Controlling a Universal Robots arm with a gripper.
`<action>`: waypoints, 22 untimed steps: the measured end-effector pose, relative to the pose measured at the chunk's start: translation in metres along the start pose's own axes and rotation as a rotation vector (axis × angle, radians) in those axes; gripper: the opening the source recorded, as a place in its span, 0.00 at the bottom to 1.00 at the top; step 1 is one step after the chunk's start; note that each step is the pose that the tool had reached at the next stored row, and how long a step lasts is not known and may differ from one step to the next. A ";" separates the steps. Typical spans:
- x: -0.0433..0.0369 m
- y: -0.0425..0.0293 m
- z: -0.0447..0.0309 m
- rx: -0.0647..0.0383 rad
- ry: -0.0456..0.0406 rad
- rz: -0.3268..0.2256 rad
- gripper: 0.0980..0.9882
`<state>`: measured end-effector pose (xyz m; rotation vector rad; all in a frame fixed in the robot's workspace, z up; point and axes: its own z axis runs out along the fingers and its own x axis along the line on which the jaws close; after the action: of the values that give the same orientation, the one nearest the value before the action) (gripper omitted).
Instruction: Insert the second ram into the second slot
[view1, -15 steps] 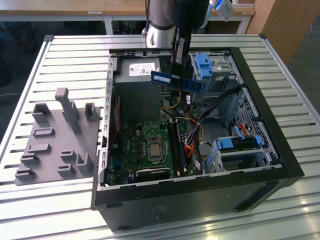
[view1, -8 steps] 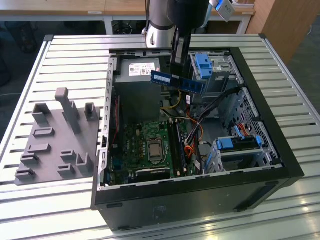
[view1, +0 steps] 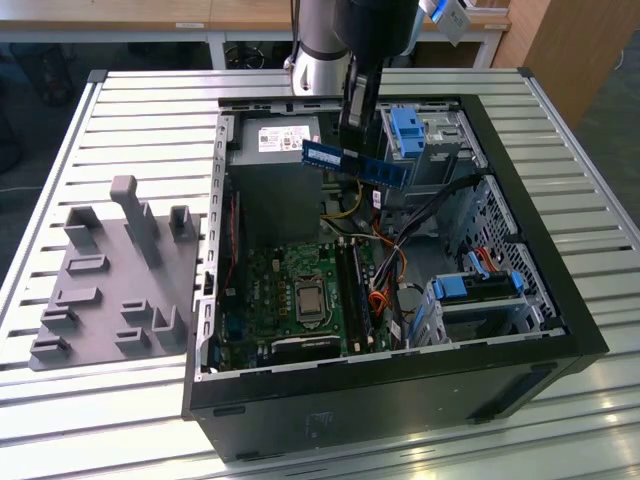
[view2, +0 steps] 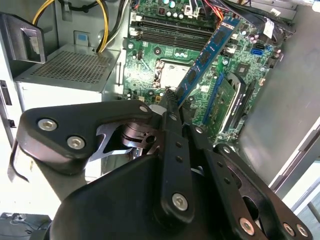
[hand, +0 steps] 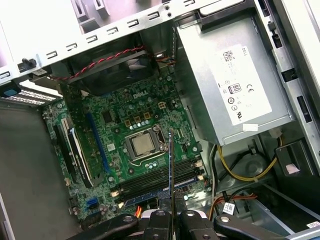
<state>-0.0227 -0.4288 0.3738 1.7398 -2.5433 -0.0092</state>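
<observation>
I am pinching the memory stick (view1: 355, 163) between the closed fingers of my gripper (view1: 352, 148), so it is hanging in the air over the open computer case (view1: 560, 300), touching nothing else. The carrying step is the one in hand. In the exterior view the stick is hovering at twelve o'clock from the long memory slots (view1: 352, 285) on the green board (view1: 270, 290), well apart from them. As I judge it, seating calls for lining its lower edge up along the second slot and pressing straight down. The case is lying on a slatted metal table (view1: 130, 120), with a grey holder tray (view1: 100, 330) at nine o'clock. Wooden desks (view1: 120, 12) are standing behind at twelve.
</observation>
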 end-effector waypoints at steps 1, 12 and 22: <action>0.0000 0.0000 0.0000 0.000 -0.0001 0.004 0.04; 0.0000 0.0000 0.0000 -0.002 -0.0013 0.040 0.04; 0.0000 0.0000 0.0000 -0.003 -0.0025 0.071 0.04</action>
<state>-0.0226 -0.4288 0.3738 1.6485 -2.6035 -0.0122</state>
